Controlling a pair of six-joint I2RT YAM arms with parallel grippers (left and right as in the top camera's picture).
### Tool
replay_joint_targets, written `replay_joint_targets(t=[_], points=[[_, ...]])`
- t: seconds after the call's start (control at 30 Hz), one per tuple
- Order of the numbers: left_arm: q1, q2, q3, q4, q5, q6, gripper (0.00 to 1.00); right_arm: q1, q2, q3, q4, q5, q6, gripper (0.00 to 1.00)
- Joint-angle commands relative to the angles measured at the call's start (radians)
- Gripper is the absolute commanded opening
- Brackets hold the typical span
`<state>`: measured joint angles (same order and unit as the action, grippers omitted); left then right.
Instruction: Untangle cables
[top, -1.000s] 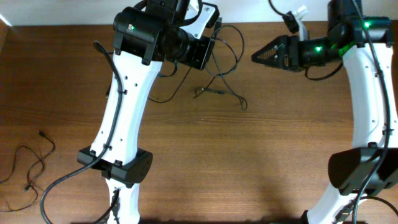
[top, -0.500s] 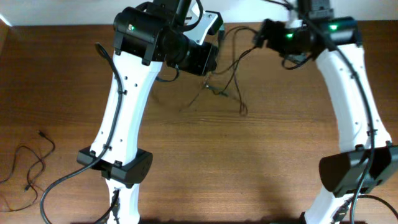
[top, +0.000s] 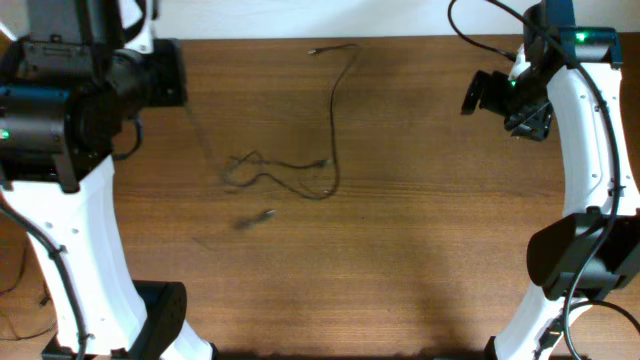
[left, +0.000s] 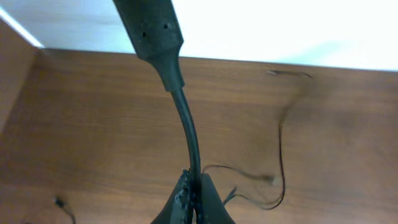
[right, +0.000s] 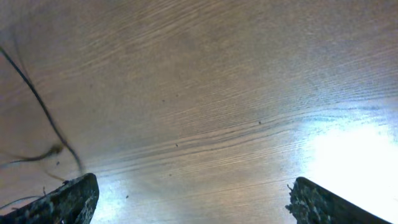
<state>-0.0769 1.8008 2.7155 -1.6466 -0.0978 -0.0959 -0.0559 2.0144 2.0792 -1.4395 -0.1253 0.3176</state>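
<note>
Two robot arms (top: 70, 230) over wooden bench (top: 420, 250), left pincer (left: 194, 202) pinched on one black plug-ended cable (left: 189, 127), right pincer (right: 193, 199) spread wide, loose cables (top: 333, 140) tangled mid-bench

One cable end (top: 256, 216) motion-blurred, indistinct.

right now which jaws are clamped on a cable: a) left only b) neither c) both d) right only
a: in the left wrist view the left jaws are shut on a black cable, while the right jaws stand wide apart with only bare table between them.
</note>
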Motion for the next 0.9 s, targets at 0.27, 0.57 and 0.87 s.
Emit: replay_joint_targets(t=[0.27, 0.57, 0.87], points=[[-0.015, -0.030, 0.010, 0.326, 0.428, -0.094, 0.00, 0.260, 0.006, -0.002, 0.172, -0.544, -0.225, 0.99], [-0.015, -0.031, 0.010, 0.338, 0.505, -0.101, 0.00, 0.469, 0.124, -0.002, 0.351, -0.420, -0.020, 0.99], [-0.015, -0.030, 0.010, 0.349, 0.528, -0.101, 0.00, 0.488, 0.141, -0.002, 0.415, -0.586, -0.041, 0.99]])
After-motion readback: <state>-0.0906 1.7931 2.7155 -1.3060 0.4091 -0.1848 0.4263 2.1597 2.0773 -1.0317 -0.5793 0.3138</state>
